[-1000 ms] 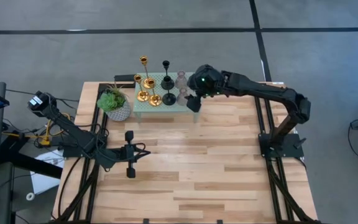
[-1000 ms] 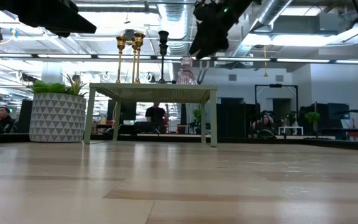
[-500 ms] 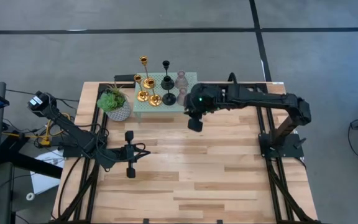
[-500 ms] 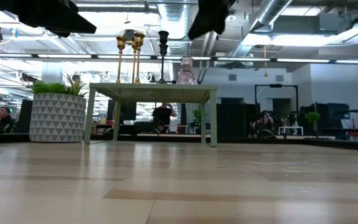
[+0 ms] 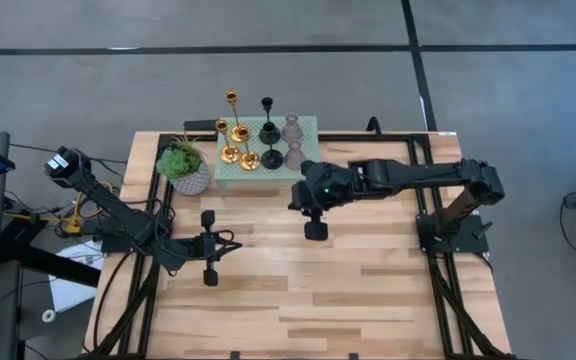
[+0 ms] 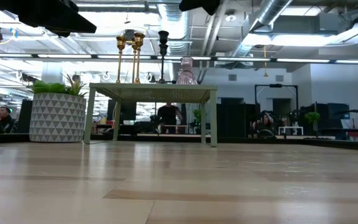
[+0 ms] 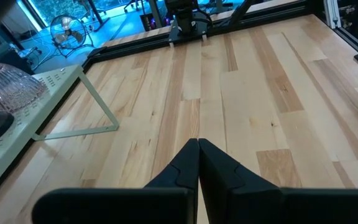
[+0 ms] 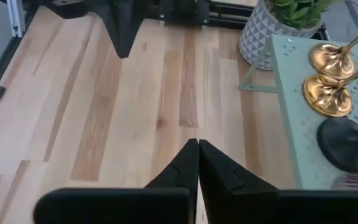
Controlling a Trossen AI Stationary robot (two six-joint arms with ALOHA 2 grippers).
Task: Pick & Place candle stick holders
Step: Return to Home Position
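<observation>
1. Right gripper [image 8: 198, 146] is held over the table [image 5: 368, 280], just in front of the little green shelf [image 5: 311, 135]. Its two fingers are pressed together, and nothing is held between them.
2. Seven candle stick holders are seen on the shelf: three gold holders [image 5: 231, 153], two black holders [image 5: 272, 158] and two pink holders [image 5: 293, 155]. All of them are stood upright, with the long way pointing up.
3. From the right gripper, the holders are found off to one side, toward the back edge of the table. They are near it but are not touched by it.
4. The right arm is placed a little away from the shelf. The left gripper [image 7: 198, 146] is parked by the left side of the table, well apart from the holders, with its fingers pressed together and empty too.
5. A potted plant [image 5: 181, 163] is set just beside the left end of the shelf.
6. No holder is seen on the bare wood, so the putting away is judged to be done. The arm is probably meant to be folded back to rest next. It is best drawn away from the shelf, because the tall gold holders could be tipped by a bump.
</observation>
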